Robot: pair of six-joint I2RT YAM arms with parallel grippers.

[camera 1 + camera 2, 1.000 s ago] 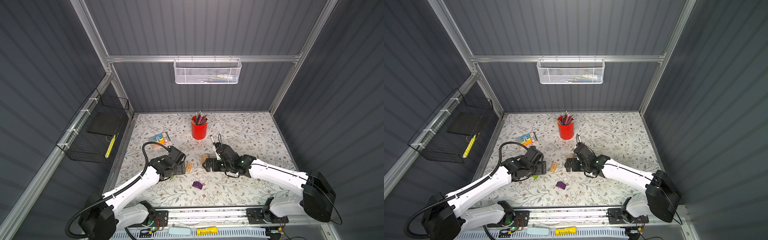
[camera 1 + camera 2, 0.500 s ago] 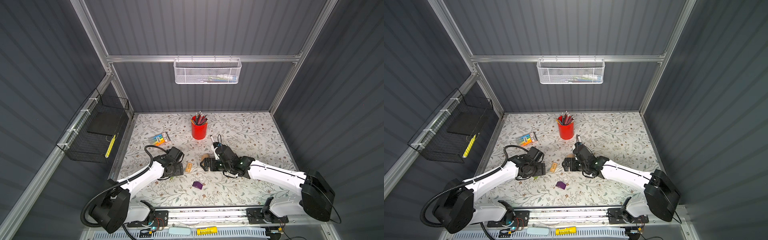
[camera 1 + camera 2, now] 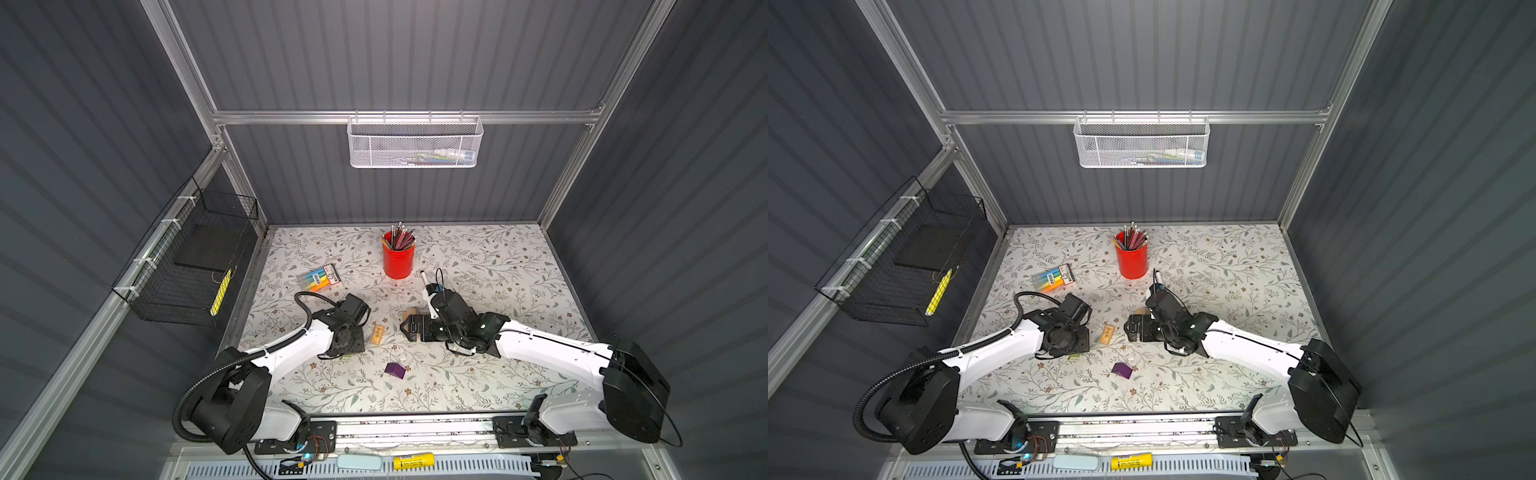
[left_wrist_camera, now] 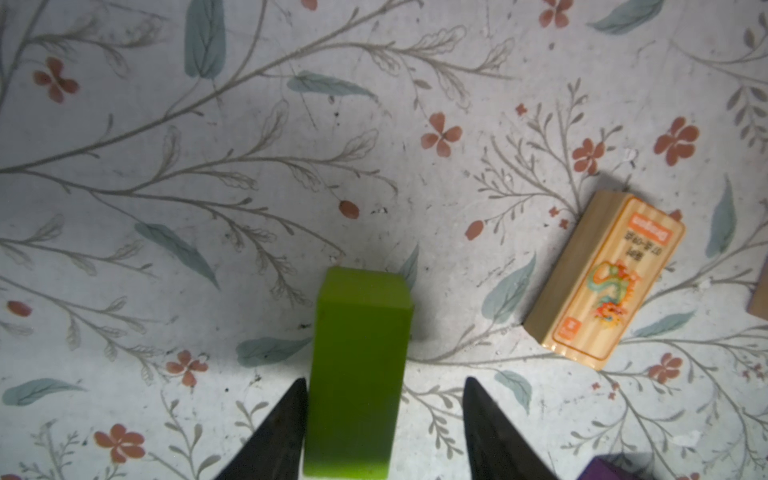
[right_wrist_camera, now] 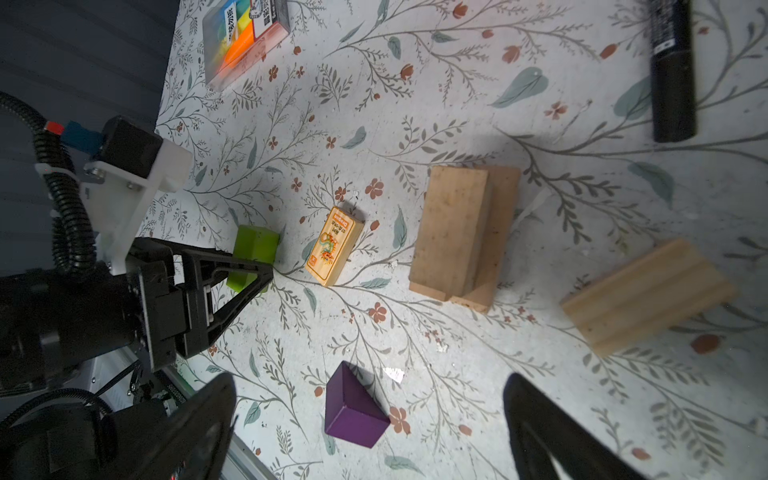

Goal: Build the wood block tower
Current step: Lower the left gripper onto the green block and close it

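A lime-green wood block (image 4: 357, 353) lies on the floral mat between the fingers of my left gripper (image 4: 384, 380). One finger touches its side and the other stands a gap away, so the jaws are open. A tan block with a printed dragon label (image 3: 377, 334) lies just beside it. Two bare tan blocks (image 5: 457, 232) rest one on the other, slightly offset, as the low start of the tower. Another tan piece (image 5: 648, 295) lies apart. My right gripper (image 3: 409, 328) hovers wide open and empty next to the tan stack. The purple block (image 3: 395, 370) lies alone toward the front.
A red cup of pencils (image 3: 398, 259) stands at the back middle. A highlighter pack (image 3: 320, 277) lies at the back left. A black marker (image 5: 671, 70) lies behind my right wrist. A black wire basket (image 3: 195, 262) hangs on the left wall and a white one (image 3: 413, 143) on the back wall.
My left gripper has come down over the green block and its jaws have narrowed toward it. The right arm has barely moved.
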